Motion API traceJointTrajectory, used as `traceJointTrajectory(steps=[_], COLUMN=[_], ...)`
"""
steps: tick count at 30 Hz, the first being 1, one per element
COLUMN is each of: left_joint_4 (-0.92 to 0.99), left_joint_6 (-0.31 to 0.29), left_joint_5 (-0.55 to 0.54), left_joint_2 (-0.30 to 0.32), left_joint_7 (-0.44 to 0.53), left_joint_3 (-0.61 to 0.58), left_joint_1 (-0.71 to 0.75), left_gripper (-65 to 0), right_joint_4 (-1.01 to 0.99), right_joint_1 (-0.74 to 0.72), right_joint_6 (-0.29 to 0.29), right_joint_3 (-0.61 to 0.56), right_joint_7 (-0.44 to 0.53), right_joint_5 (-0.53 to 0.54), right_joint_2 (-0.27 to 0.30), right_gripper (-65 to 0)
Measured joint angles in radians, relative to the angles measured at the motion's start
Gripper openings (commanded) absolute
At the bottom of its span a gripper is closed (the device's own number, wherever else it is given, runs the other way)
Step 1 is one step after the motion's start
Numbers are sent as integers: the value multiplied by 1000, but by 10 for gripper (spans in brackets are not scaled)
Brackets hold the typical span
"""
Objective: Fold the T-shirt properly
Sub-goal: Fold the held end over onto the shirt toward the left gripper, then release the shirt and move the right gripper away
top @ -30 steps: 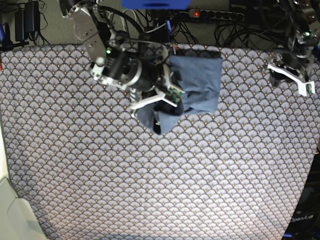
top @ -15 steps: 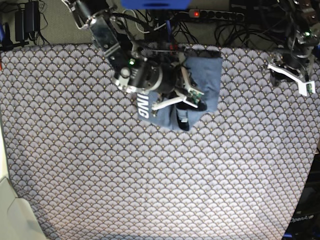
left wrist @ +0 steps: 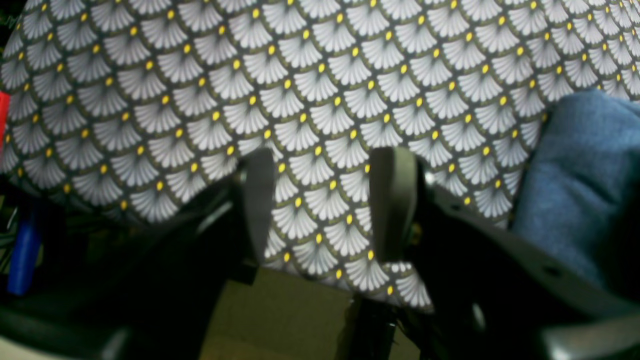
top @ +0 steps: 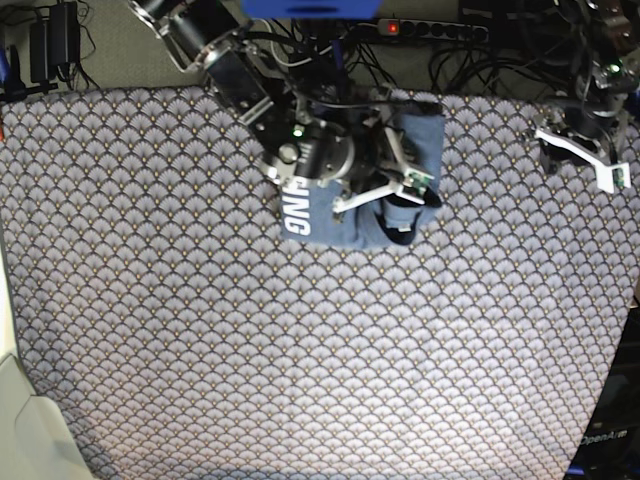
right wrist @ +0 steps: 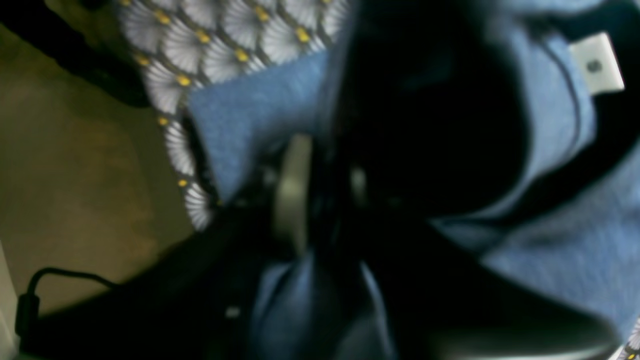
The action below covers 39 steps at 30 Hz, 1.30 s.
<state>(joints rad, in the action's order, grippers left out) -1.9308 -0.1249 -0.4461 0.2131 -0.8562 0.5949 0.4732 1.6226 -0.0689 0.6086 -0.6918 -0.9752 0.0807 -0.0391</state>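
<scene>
The T-shirt point(top: 345, 205) is slate-blue, folded into a compact bundle at the upper middle of the base view. White letters "NG" show on its left edge. A small white neck label point(right wrist: 597, 62) sits upper right in the right wrist view.

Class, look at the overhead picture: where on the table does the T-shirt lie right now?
In the base view the T-shirt lies bunched near the tablecloth's far edge, slightly right of centre, directly under the right gripper.

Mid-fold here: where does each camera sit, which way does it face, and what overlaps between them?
Base: overhead, facing down on the tablecloth; both arms show.
Left wrist: well above the table edge, facing steeply down on the cloth past the left gripper, open, empty.
Right wrist: tight on the T-shirt; right gripper blurred.
Shared: all three catch the T-shirt.
</scene>
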Motion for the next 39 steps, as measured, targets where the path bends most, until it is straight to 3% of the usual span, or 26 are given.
traceJointTrajectory(steps=[3,8,16,22,27,34,39], left_joint_4=[0,0,0,0,0,0,0], left_joint_6=[0,0,0,0,0,0,0], left_joint_5=[0,0,0,0,0,0,6], left_joint_2=[0,0,1,-2,0,0,0], left_joint_7=[0,0,-2,0,0,-1,0], left_joint_3=[0,0,0,0,0,0,0], left_joint_1=[0,0,19,19,19,35,43], left_gripper=[-348,-348,-348,-348,-348,-348,-348], right_joint_4=[10,173,257,109,-39,-254,-307], right_joint_1=[0,-6,-11,-8,-3,-5,-13], right_joint_6=[0,-2,-2,-1,-3,-4,-7], right_joint_3=[-18,-47,42,89,87,88,89], right_joint_7=[-6,6,6,114,195,358,386], right_joint_5=[4,9,5,14,13,23,20], right_joint_2=[-32,-41,48,87,85,19,-14], right_gripper=[-345,-339,-368,-455,-500,-510,-510])
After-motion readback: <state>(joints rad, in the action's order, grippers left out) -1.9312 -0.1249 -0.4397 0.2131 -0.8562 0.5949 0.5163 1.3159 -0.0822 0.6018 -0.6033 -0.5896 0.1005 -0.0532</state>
